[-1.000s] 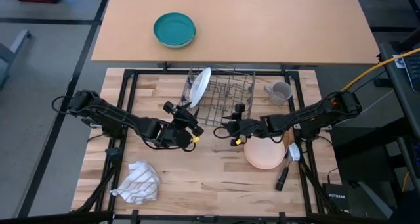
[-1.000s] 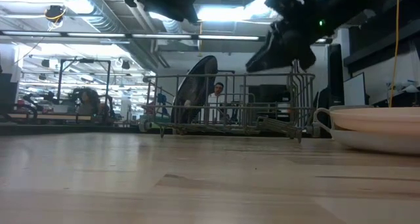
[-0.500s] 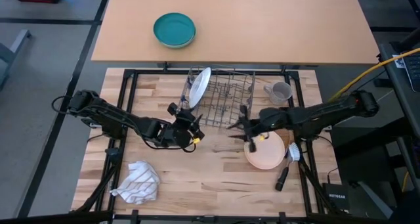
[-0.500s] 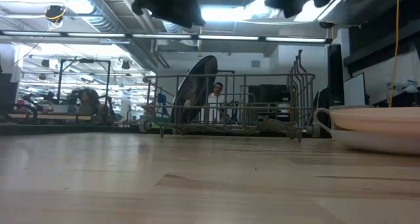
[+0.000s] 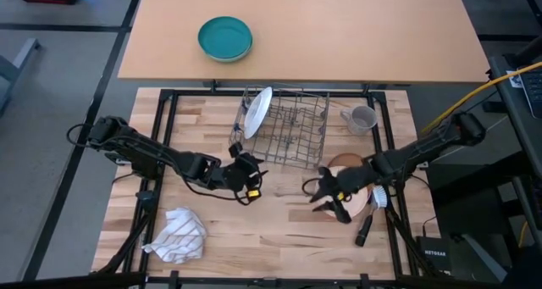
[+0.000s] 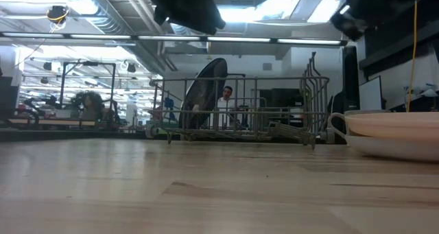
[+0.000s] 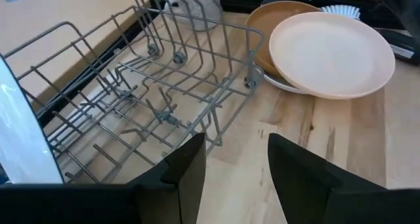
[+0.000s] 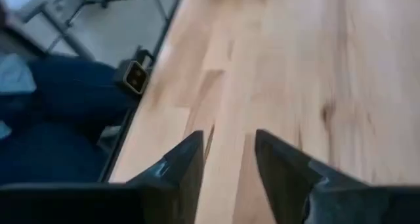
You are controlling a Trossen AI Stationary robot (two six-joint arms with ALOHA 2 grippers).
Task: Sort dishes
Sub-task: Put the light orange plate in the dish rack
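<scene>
A white plate stands on edge in the left end of the wire rack; it also shows in the left wrist view. A peach-pink dish lies against a bowl with a tan inside on the table right of the rack. A small grey mug stands right of the rack. The blue plate does not plainly show. My left gripper is open and empty in the air near the rack's near left corner. My right gripper is open and empty in the air by the peach dish's left edge.
A teal-green bowl sits on the far table. A striped white cloth lies at the near left. A dish brush lies near the table's right edge. Bare wood lies between the cloth and the dishes.
My right gripper has gone from the rack's near side toward the table's near edge and a little right, turning as it went, and now hangs by the peach dish. My left gripper has drifted slightly right and nearer. The dishes have not moved.
</scene>
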